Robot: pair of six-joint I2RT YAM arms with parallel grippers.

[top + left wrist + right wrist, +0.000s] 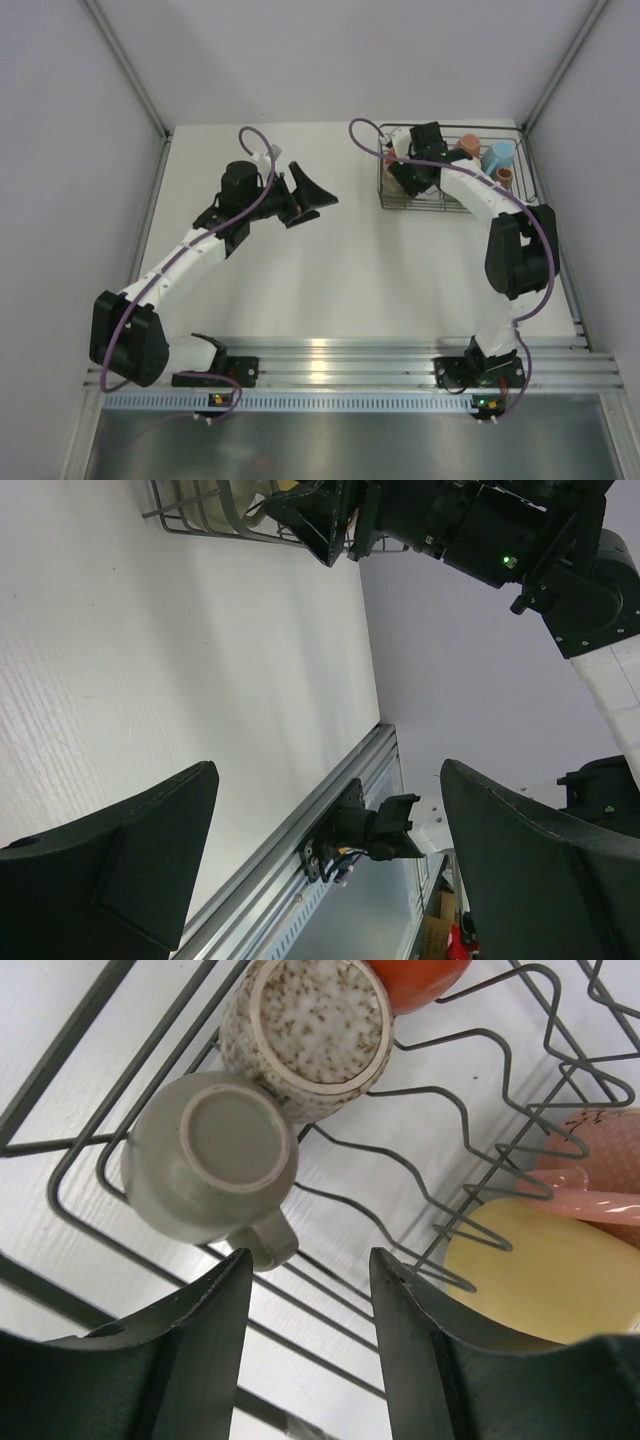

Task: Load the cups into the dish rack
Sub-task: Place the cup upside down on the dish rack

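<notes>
- Cups (497,157) are gathered in the dish rack (400,207) at the far right of the table (340,280). The top view shows none standing loose on the table, so loading looks close to finished.
- In the right wrist view a plain grey cup (210,1155) sits bottom-up on the wires, touching a speckled grey cup (315,1030). An orange cup (415,975) lies beyond them. A yellow cup (545,1275) and a pink cup (600,1150) are on the other side.
- Right gripper (305,1350) hangs low over the rack with its jaws parted and nothing between them. The plain grey cup's handle is just beside one finger; whether they touch I cannot tell.
- Step in hand, as I judge it: the reach to grip the plain grey cup already in the rack, to adjust it.
- Next move calls for closing the jaws on the plain grey cup's handle, so that no finger hooks a wire divider.
- Left gripper (308,195) hovers over mid-table, spread wide and empty, well apart from the rack. No cup for it is in sight.
</notes>
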